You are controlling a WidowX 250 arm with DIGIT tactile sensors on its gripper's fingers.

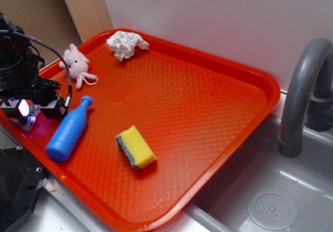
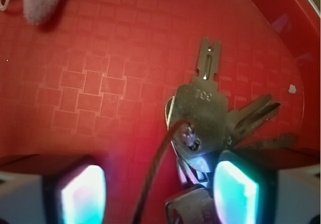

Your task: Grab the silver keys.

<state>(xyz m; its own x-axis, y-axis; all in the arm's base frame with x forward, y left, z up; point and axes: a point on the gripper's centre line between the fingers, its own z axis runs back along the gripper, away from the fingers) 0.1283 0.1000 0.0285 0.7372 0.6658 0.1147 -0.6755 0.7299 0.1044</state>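
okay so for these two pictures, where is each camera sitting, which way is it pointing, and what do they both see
Exterior: off the arm, raised beside the sink, angled down over the orange tray; the gripper shows at the tray's left edge.
Wrist: on the arm, looking straight down at the silver keys; two glowing fingers fill the bottom corners.
Shared: tray and pink plush toy. The keys show only from the wrist.

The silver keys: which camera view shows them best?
The wrist view: the silver keys lie on the red tray close below the camera, near the gripper. In the exterior view the arm hides them.
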